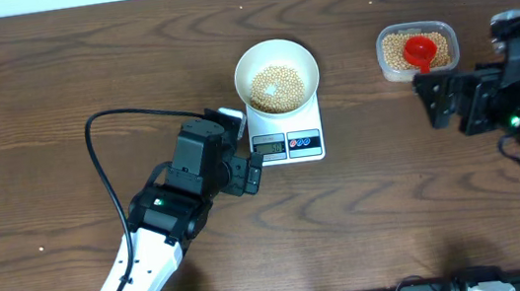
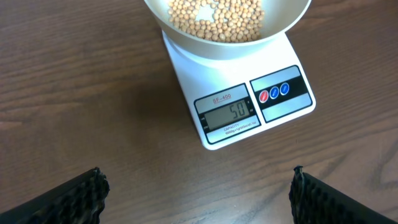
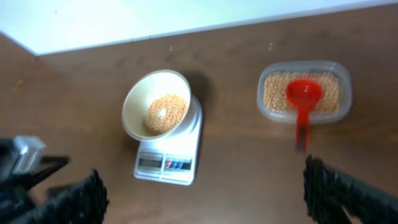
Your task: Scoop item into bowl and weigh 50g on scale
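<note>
- Black and ridged, the fingers [image 2: 74, 199] of the left gripper [image 2: 199, 180] are spread wide over the wooden table [image 2: 93, 93], and nothing is held between them
- Just beyond them the white scale [image 2: 186, 78] is seen, with 50 shown on its grey display [image 2: 229, 114]
- Well off to the right, the right gripper [image 3: 202, 186] is likewise held wide open and empty
- The white bowl [image 1: 248, 65] is set on the scale, and tan beans [image 1: 276, 89] are piled inside it
- Farthest back, just past the right gripper, a clear tub [image 1: 385, 59] of more beans is found, with a red scoop [image 1: 420, 50] laid in it
</note>
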`<move>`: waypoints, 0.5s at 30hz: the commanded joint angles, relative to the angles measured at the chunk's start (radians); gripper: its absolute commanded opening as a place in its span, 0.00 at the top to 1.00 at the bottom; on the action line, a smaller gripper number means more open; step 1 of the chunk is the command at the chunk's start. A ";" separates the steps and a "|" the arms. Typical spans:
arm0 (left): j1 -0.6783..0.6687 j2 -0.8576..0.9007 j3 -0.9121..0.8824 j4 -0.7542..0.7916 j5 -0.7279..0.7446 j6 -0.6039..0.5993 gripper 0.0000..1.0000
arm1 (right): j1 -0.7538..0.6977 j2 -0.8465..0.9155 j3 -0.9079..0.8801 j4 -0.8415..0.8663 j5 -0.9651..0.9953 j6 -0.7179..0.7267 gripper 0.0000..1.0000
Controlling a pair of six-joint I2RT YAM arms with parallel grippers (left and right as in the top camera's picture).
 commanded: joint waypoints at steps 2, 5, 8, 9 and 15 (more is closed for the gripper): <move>-0.001 0.004 -0.002 -0.002 0.002 -0.016 0.05 | 0.032 -0.114 -0.227 0.174 0.146 -0.018 0.01; -0.001 0.004 -0.002 -0.002 0.002 -0.016 0.04 | 0.032 -0.208 -0.400 0.343 0.146 -0.018 0.01; -0.001 0.004 -0.002 -0.002 0.002 -0.016 0.05 | 0.032 -0.309 -0.573 0.515 0.146 -0.018 0.01; -0.001 0.004 -0.002 -0.002 0.002 -0.016 0.05 | 0.031 -0.346 -0.631 0.572 0.150 -0.019 0.01; -0.001 0.004 -0.002 -0.002 0.002 -0.016 0.05 | 0.031 -0.536 -0.893 0.783 0.173 -0.019 0.01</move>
